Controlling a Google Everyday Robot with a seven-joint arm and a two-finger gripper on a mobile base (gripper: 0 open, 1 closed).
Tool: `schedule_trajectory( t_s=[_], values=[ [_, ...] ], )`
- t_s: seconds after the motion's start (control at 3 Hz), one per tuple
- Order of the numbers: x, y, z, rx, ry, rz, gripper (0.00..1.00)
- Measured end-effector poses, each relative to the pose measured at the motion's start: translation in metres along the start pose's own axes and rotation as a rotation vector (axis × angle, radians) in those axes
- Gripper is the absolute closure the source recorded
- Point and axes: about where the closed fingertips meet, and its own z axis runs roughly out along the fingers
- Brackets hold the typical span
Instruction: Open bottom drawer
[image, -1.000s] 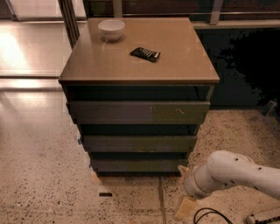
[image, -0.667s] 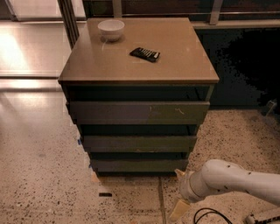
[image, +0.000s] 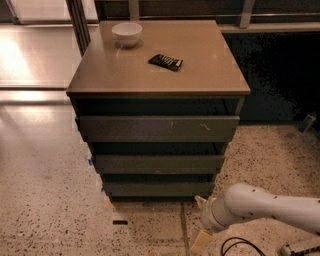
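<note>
The bottom drawer (image: 157, 188) is the narrowest dark grey-brown front, lowest of three on the cabinet, and it looks pushed in. My gripper (image: 200, 222) is low at the front right of the cabinet, just below and right of that drawer's right corner, on the end of my white arm (image: 265, 207). One pale finger (image: 201, 241) points down toward the floor and another (image: 201, 201) sits near the cabinet's base. The gripper touches nothing that I can see.
The cabinet's tan top (image: 195, 75) carries a white bowl (image: 127, 34) and a dark flat packet (image: 166, 62). The middle drawer (image: 159, 163) and wide scratched top drawer (image: 157, 128) sit above. A black cable (image: 239, 246) lies on the speckled floor.
My arm and gripper have moved lower and a little left, nearer the floor in front of the cabinet's right corner. The drawers have not moved.
</note>
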Motion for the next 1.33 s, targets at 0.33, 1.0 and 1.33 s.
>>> schedule_trajectory(
  t_s=[0.33,1.0,1.33],
  values=[
    [0.012,-0.009,0.032,-0.034,-0.008,0.0,0.0],
    [0.035,-0.034,0.086,-0.073,-0.023,0.042,0.0],
    [0.039,-0.046,0.098,-0.065,-0.036,0.029,0.0]
  ],
)
